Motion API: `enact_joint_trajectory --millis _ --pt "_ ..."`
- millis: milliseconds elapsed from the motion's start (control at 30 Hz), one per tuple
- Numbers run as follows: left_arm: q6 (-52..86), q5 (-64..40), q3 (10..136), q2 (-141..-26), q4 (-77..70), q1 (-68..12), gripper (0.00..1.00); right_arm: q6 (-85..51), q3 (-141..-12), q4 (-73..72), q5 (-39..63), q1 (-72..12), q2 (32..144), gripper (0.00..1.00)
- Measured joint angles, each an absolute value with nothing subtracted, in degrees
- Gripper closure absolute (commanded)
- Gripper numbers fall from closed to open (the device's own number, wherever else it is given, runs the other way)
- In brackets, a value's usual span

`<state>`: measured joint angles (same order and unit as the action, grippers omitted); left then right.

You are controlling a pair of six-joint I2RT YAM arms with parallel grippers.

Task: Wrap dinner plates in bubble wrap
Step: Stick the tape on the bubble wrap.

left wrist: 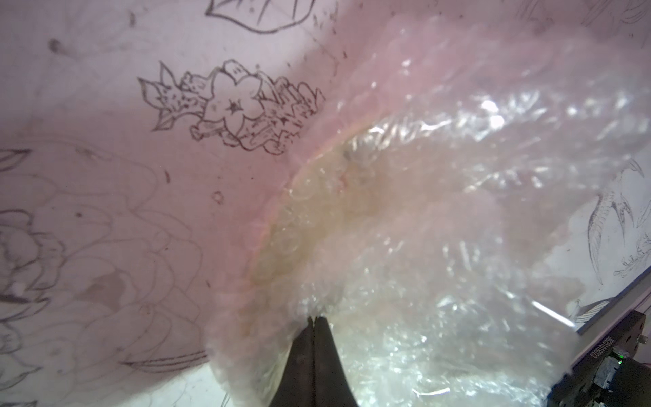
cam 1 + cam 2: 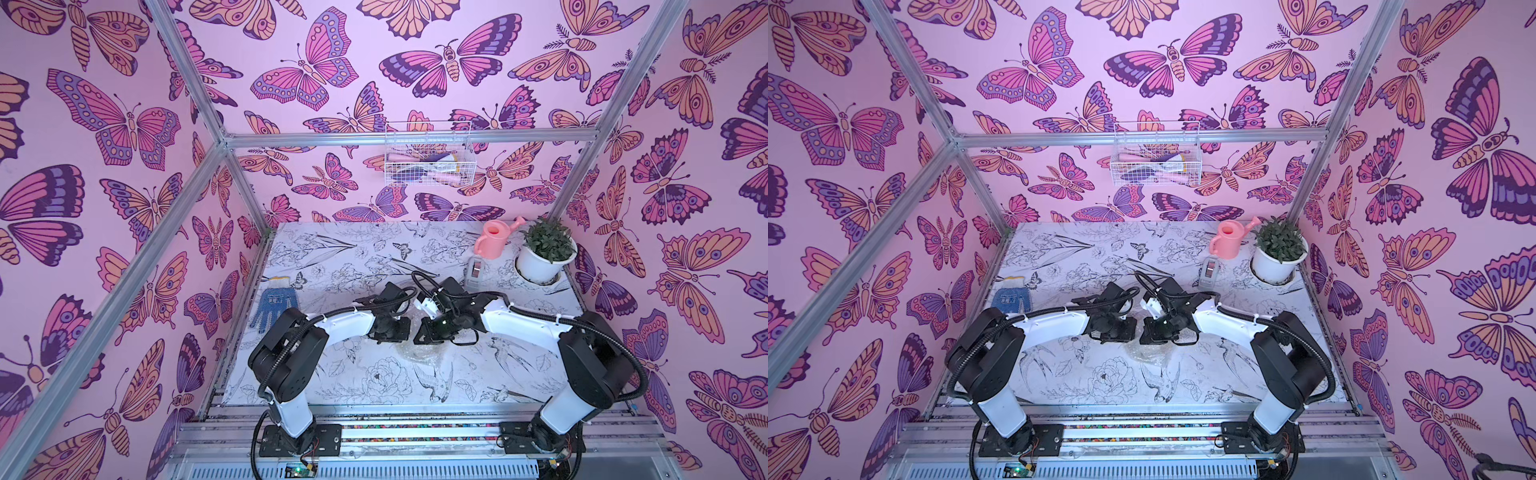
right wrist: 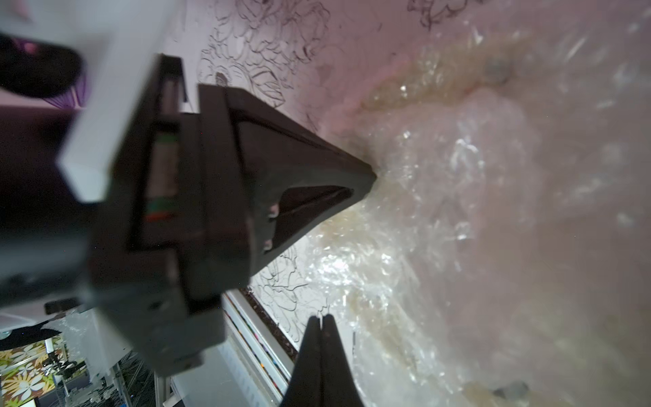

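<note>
Left gripper (image 1: 314, 321) is clamping fully, its tips pressing into the bubble wrap (image 1: 458, 169). Creases are converging on the tips, so it is likely pinching a fold of film, probably to hold a flap over the plate. Right gripper (image 3: 321, 319) is holding its jaws pressed together too, tips sitting at the wrap's edge. Cannot tell whether any film is caught between them. In both top views the two grippers are meeting nose to nose at mid-table, angling down and inward. That is reading as tucking opposite flaps toward the middle.

Plate (image 1: 310, 239) is lying under the wrap. It is showing only as a cream-yellow patch with a curved rim through the plastic in the left wrist view. In the top views it is hiding beneath arms and film. The wrap is bunching loosely rather than lying flat, spilling toward the front of the table (image 2: 332, 266).

Judgement: wrapping is looking mid-way, with the plate covered but nothing secured. Tape dispenser (image 2: 476, 270) is standing well apart at back right, near the pink watering can (image 2: 496, 240) and potted plant (image 2: 546, 245). Blue glove (image 2: 274, 305) is lying at the left edge, out of the way. Risk: thin film slipping from the tips and the flap springing open.
</note>
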<state>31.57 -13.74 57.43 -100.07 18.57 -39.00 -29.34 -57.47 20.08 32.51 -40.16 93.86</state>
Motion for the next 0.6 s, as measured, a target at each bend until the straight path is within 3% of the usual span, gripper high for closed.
enact_joint_trajectory --millis 433,600 --pt "31.51 -13.69 60.93 -93.43 20.99 -39.00 0.99 -31.94 -52.12 14.87 33.80 -40.16 100.29 1.00" --pt "29.91 -11.92 64.82 -88.09 21.74 -38.61 0.89 -31.88 -52.25 15.75 32.67 -38.39 96.84 1.00"
